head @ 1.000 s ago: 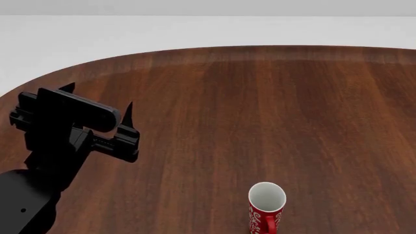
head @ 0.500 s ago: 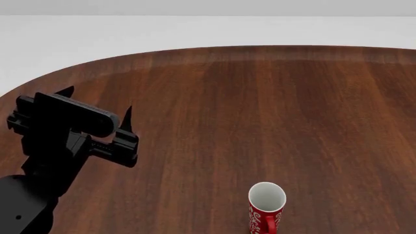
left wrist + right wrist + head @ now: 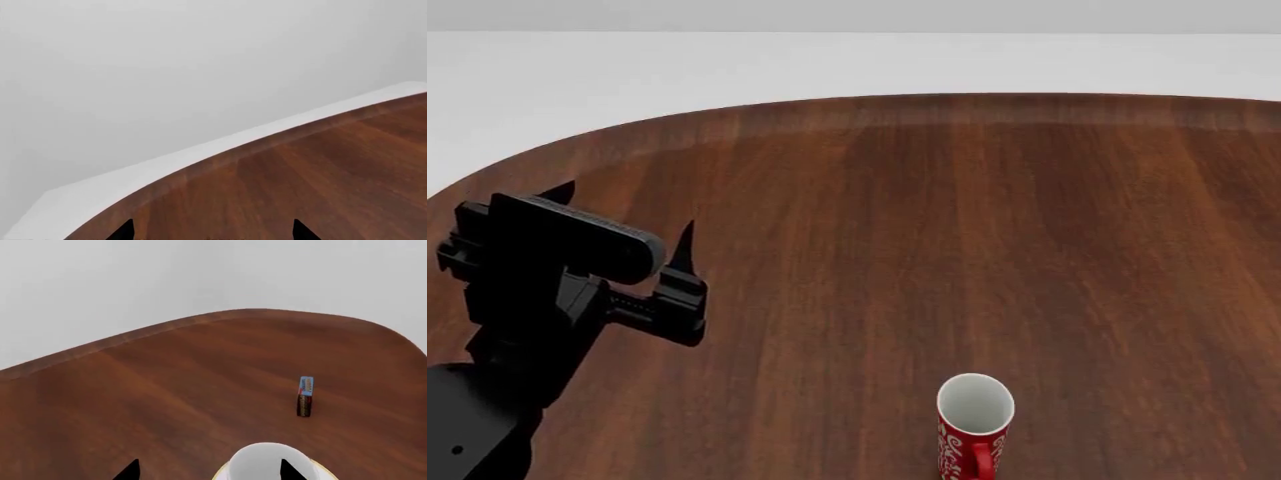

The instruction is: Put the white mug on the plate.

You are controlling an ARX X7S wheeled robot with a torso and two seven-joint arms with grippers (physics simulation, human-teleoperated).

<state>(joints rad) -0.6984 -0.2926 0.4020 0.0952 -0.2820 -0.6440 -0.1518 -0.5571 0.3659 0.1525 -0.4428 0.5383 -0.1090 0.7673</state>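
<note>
The white mug (image 3: 265, 461) appears only in the right wrist view, as a glossy white rounded shape at the frame's edge. Thin gold rim pieces of the plate (image 3: 223, 473) show on both sides of it. Whether the mug rests on the plate cannot be told. My right gripper (image 3: 208, 471) is open, its black fingertips (image 3: 131, 470) wide apart, and one tip overlaps the mug's side. My left gripper (image 3: 622, 212) hangs open over the table's left part, with only bare wood between its tips (image 3: 212, 232). Mug and plate are out of the head view.
A red mug with white patterns (image 3: 974, 428) stands upright near the front of the dark wooden table (image 3: 961, 200). A small narrow box (image 3: 305, 396) stands on end beyond the white mug. The table's curved far edge (image 3: 220, 150) lies just ahead of the left gripper.
The left gripper has drifted slightly lower and to the left in the head view, still open. The red mug has not moved.
</note>
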